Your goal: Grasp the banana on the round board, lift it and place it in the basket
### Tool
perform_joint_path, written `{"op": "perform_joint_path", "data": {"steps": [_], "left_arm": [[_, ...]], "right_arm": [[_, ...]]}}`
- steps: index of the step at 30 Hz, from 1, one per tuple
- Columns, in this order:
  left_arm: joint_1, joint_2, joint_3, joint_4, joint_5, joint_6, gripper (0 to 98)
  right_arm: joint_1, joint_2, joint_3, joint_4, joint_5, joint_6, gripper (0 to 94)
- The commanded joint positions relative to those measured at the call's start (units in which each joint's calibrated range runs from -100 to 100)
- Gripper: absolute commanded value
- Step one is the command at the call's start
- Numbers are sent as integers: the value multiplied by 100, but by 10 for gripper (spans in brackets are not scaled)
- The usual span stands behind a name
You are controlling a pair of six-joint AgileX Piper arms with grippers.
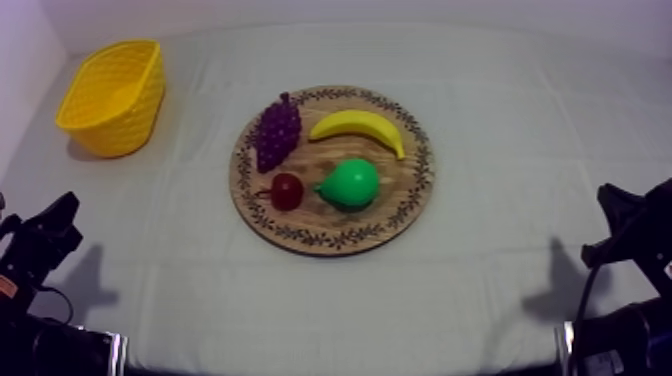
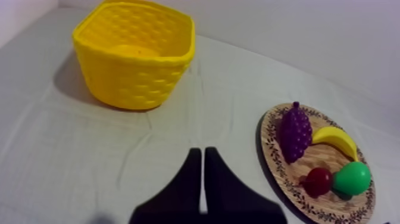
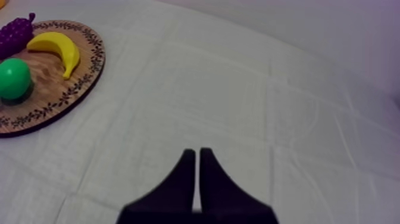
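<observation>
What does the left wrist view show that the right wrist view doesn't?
Left wrist view, not the right: the yellow basket in full, the small red fruit on the wooden board, and the left gripper, jaws shut on nothing. Right wrist view, not the left: the right gripper, jaws likewise shut on nothing. Both: the wooden board with the banana, the bunch of grapes and the pear, on the cloth.

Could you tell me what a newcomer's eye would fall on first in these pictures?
First, the round wooden board in the middle of the table, carrying a banana, a green pear, purple grapes and a small red fruit. Next, the bright yellow basket at the table's far left corner. The left gripper and right gripper sit low at their sides, jaws shut.
</observation>
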Motion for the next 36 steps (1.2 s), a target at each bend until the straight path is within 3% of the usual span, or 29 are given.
{"op": "perform_joint_path", "data": {"steps": [1,16,36], "left_arm": [[2,0,2,0,-4,-1,1],[-45,0,2,0,-4,-12,1],[11,195,-307,-13,-182,-510,0]], "right_arm": [[2,-3,-5,1,-2,2,6],[2,-3,-5,1,-2,2,6],[2,-3,-5,1,-2,2,6]]}}
